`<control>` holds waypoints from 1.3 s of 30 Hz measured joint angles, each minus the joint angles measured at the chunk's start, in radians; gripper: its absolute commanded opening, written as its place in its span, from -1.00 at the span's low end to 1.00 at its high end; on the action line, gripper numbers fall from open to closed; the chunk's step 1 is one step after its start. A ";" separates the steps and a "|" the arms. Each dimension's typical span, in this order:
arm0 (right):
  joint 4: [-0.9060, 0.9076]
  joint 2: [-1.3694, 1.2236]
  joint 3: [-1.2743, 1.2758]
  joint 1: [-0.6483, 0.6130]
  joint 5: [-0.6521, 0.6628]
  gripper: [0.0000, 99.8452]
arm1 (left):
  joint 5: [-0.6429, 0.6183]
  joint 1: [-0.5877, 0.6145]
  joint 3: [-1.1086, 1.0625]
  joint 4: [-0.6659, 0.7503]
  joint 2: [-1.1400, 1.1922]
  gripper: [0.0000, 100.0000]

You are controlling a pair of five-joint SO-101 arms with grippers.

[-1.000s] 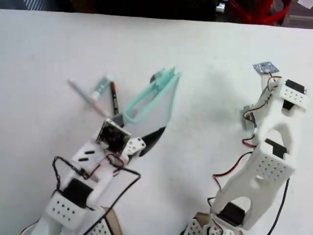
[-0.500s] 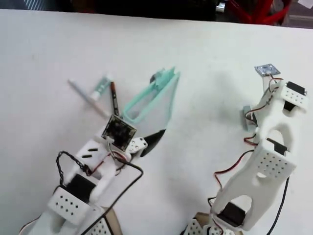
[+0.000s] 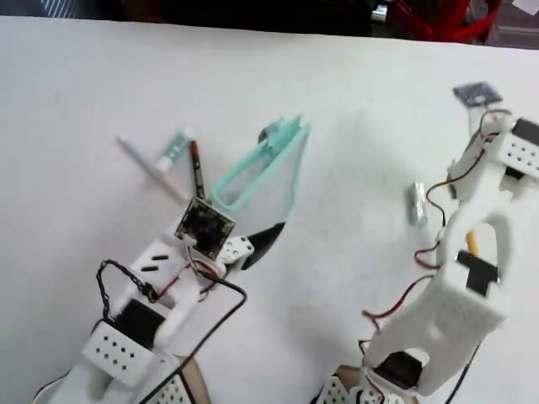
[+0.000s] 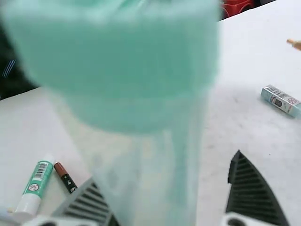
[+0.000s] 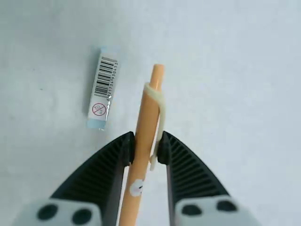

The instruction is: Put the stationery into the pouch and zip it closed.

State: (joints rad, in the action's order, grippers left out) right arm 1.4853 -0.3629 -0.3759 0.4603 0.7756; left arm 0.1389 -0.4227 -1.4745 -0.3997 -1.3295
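Note:
A mint-green pouch (image 3: 257, 172) with clear sides lies open at mid-table. Its near end sits between the jaws of my left gripper (image 3: 251, 242), which stands open: one finger (image 4: 87, 202) touches the clear wall, the other finger (image 4: 249, 188) is apart from it. The pouch (image 4: 122, 70) looms close in the left wrist view. Left of it lie a white pen (image 3: 143, 160), a green-white marker (image 3: 175, 150) and a brown pen (image 3: 197, 168). My right gripper (image 5: 145, 141) is shut on an orange pen (image 5: 146, 127) above the table at the right. A small barcoded box (image 3: 417, 204) lies beside it.
The right arm's white body (image 3: 455, 311) stands over the table's right front. The left arm (image 3: 135, 328) and its black cable fill the left front. Dark and red objects (image 3: 438, 17) sit beyond the far edge.
My right arm has swung right and back with the orange pen. The left arm shifted slightly towards the pouch early on, then stayed still.

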 measured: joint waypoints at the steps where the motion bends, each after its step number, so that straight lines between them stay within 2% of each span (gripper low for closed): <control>1: 0.018 0.049 -0.003 -0.005 0.000 -0.96 | 0.000 0.000 0.000 0.000 0.000 -0.41; 4: 0.071 0.190 -0.003 -0.025 -0.037 -0.96 | 0.000 0.000 0.002 0.000 0.000 -0.40; 9: 0.160 0.407 -0.003 -0.097 -0.178 -0.96 | 0.000 0.000 0.002 0.000 0.000 -0.40; 15: 0.115 0.643 -0.003 -0.247 -0.408 -0.96 | 0.000 0.000 0.002 0.000 0.000 -0.40; 19: 0.038 0.801 -0.003 -0.428 -0.517 -0.97 | 0.000 0.000 0.002 0.000 0.000 -0.40; 24: -0.075 0.961 -0.005 -0.733 -0.588 -0.97 | 0.000 0.000 0.002 0.000 0.000 -0.40; 30: -0.238 1.017 -0.005 -1.053 -0.661 -0.97 | 0.000 0.000 0.002 0.000 0.000 -0.40; 35: -0.342 1.034 0.101 -1.122 -0.700 -0.97 | 0.000 0.000 0.002 0.000 0.000 -0.40; 39: -0.437 1.023 0.269 -1.119 -0.713 -0.97 | 0.000 0.000 0.002 0.000 0.000 -0.40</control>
State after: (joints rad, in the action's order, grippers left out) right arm 1.0480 0.6605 -0.1074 -0.6582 0.0621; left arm 0.1389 -0.4227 -1.4730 -0.3997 -1.3295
